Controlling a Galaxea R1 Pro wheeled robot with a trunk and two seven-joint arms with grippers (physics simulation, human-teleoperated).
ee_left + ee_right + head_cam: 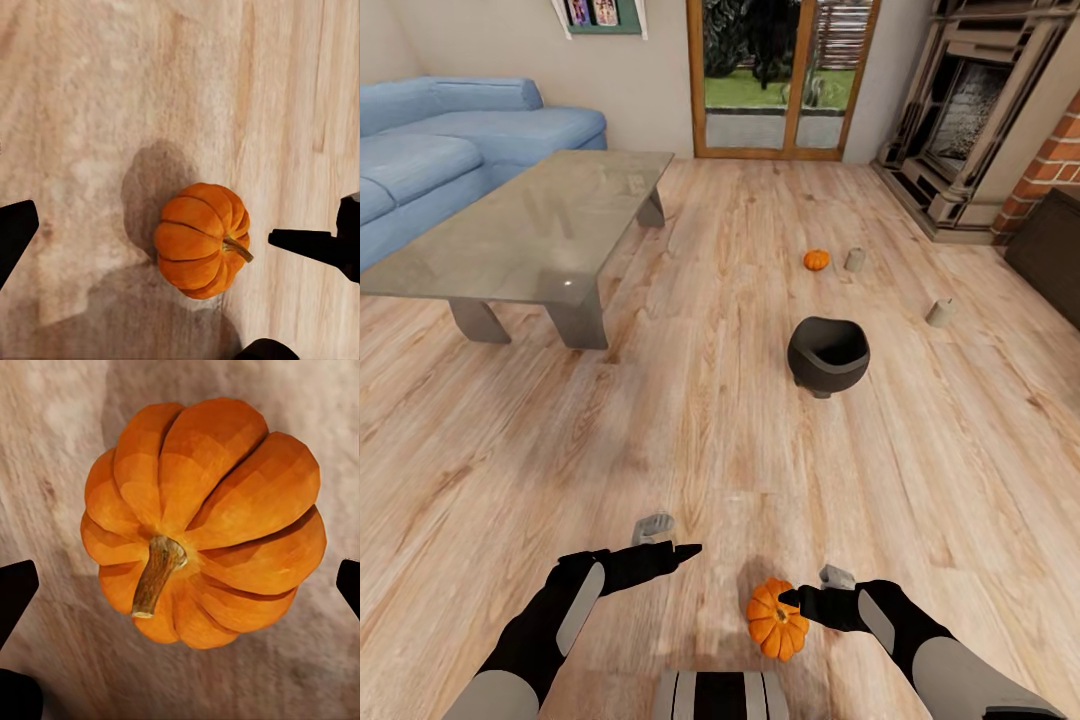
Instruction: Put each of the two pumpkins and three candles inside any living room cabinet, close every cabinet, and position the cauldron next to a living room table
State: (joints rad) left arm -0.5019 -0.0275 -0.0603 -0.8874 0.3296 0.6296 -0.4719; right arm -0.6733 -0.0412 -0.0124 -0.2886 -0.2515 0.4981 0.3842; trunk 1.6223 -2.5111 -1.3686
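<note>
Right gripper [792,598] spread wide, poised over the near pumpkin [778,620] on the wood floor [660,420], not touching. Left gripper [685,550] empty, fingers apart, just left. Cauldron [828,355] stands farther off.

Matte black forearms with grey panels, pale grey upper sleeves, black pointed hands (grey knuckle blocks), striped trunk.

Pumpkin [778,620] on floor, cauldron [828,355] upright.
</note>
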